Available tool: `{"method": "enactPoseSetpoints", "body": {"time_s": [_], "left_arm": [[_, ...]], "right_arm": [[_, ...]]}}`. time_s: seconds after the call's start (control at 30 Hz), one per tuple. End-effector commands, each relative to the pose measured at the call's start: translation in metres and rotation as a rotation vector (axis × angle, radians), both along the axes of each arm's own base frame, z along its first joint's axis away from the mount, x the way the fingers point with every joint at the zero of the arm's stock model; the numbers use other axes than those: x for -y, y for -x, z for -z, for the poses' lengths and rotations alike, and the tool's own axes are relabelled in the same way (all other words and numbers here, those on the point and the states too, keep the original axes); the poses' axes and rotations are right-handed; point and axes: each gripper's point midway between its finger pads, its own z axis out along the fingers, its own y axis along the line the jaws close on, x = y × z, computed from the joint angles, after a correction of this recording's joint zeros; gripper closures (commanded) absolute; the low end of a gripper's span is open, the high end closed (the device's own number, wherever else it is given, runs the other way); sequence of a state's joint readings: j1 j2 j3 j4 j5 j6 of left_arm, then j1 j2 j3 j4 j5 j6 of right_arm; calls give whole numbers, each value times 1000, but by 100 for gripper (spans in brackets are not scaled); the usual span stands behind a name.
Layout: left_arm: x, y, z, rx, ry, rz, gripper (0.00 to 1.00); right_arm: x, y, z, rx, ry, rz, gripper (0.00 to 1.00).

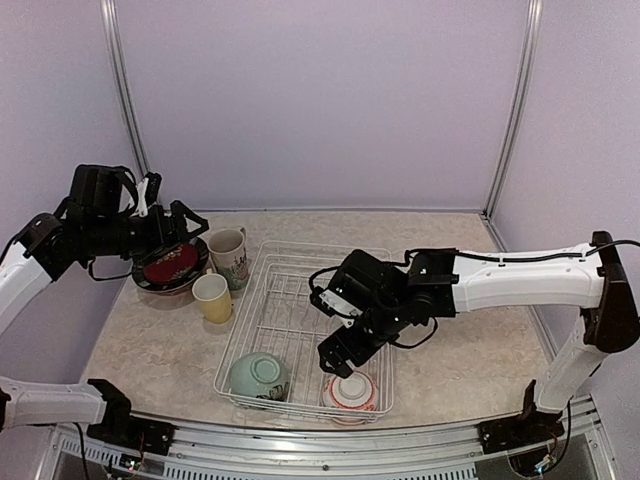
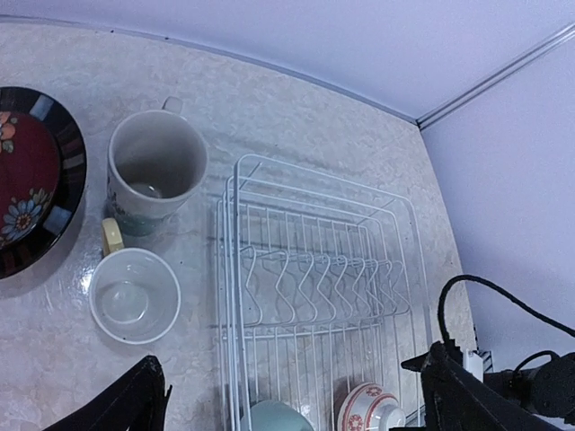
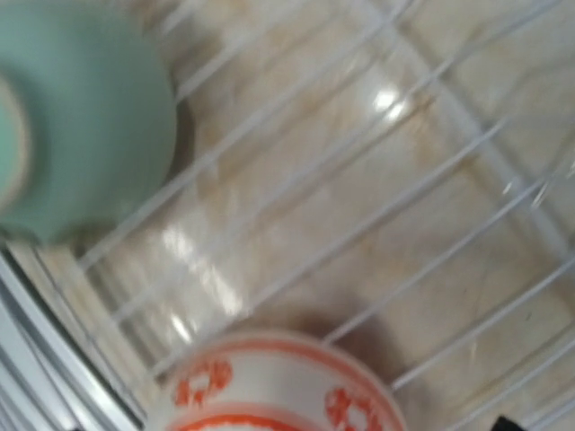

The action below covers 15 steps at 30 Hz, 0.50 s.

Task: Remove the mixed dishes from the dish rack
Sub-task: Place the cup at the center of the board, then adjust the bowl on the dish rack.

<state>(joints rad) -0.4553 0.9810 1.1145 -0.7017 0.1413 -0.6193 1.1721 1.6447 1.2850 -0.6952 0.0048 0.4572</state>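
Against the near wall of the dish rack [image 1: 262, 290] sit the last two dishes: a pale-green bowl [image 1: 258, 375] in the near-left corner and a red-and-white bowl [image 1: 351, 393] in the near-right corner. Both have their foot rings up, and a strip of bare wire floor lies between them. The right gripper [image 1: 338, 364] hangs just above the red-and-white bowl, inside the rack's right wall. From above I cannot tell whether its fingers are spread or closed.

Left of the rack, on the table [image 1: 470, 350], a red floral plate [image 1: 170, 268], a tall mug [image 1: 229, 256] and a yellow cup [image 1: 212, 297] stand close together, with the mug nearest the rack's left wall. The left gripper [image 1: 175, 205] hovers over the plate, fingers wide apart and holding nothing.

The left wrist view shows the mug and cup upright and hollow, and the row of plate slots across the rack's middle with nothing in them. The right wrist view is blurred. It shows the red-and-white bowl's rim at its lower edge and the green bowl at upper left, with wire between them, and just the tips of its own fingers.
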Motion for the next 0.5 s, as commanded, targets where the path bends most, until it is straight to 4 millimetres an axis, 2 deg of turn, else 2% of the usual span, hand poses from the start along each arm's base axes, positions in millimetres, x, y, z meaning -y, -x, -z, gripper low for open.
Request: {"method": "enactPoseSetpoints", "body": {"time_s": [0.0,0.13,0.23,0.33,0.47], "left_arm": [[20,-5,-31,96,26,112,4],[27,-11,-25,73,29,120,2],[30,-11,-15,39,35,121,2],[31,-9,-7,17,36,120,2],[31,-5,-1,-4,43,116,1]], "right_arm": [[0,9,6,-11,72,-58,4],[-47,0,-14,-2,-108,-55,4],[-77,2,-24,-31,-229,-82,7],[-96,2,-16,-57,-241,-106,13],[-108,-4,-3,-56,-198,-122,20]]}}
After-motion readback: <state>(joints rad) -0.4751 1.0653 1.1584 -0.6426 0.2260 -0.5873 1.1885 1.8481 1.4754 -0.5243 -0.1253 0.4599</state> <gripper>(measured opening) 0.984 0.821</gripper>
